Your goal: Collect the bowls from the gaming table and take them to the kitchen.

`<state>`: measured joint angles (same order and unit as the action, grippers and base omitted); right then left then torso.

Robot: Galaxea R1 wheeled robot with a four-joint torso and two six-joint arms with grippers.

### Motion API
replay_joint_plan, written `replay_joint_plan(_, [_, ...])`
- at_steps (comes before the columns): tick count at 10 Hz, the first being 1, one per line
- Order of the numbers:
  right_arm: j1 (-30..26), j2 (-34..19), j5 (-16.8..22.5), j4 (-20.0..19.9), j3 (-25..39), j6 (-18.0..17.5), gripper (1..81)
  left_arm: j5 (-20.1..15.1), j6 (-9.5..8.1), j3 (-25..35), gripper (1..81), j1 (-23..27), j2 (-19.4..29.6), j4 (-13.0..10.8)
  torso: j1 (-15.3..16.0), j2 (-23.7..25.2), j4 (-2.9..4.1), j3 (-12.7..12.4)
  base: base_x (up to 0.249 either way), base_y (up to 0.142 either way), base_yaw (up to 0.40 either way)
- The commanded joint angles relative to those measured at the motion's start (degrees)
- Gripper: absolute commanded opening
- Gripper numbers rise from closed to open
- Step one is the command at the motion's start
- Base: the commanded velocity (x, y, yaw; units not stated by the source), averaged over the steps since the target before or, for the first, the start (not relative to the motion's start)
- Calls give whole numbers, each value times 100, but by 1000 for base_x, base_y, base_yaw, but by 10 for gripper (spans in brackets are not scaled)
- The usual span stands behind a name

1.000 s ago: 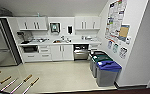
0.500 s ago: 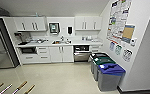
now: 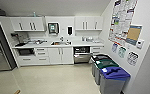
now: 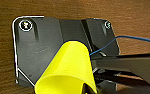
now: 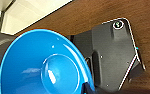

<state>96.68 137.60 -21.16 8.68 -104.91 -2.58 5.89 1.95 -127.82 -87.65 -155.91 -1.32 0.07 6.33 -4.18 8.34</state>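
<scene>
A: Status?
B: I see the kitchen [image 3: 58,50] ahead, bins [image 3: 108,71] near right. Yellow bowl [image 4: 66,70] at my left wrist, blue bowl [image 5: 44,63] at right.
A: End effectors?
B: Both are holding their bowls.

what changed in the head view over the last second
The camera has moved closer into the kitchen: the white cabinets and sink show larger, and the blue-lidded bin sits nearer the picture's lower right. Nothing in the room itself shifted.
</scene>
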Motion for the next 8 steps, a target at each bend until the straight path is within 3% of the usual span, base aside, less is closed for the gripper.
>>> replay_joint_plan(1, [-153, -212, 227, 134, 68, 12, 10, -255, 51, 64, 10, 260, 103, -35, 0, 0, 0, 0, 253, 0, 0])
replay_joint_plan(3, [-162, 68, 227, 125, -360, -5, 10, -246, 51, 64, 10, 261, 103, -27, 0, 0, 0, 0, 253, 0, 0])
replay_joint_plan(8, [-162, 69, 227, 143, -301, -5, 10, -246, 51, 55, 10, 261, 121, -27, 0, 0, 0, 0, 253, 0, 0])
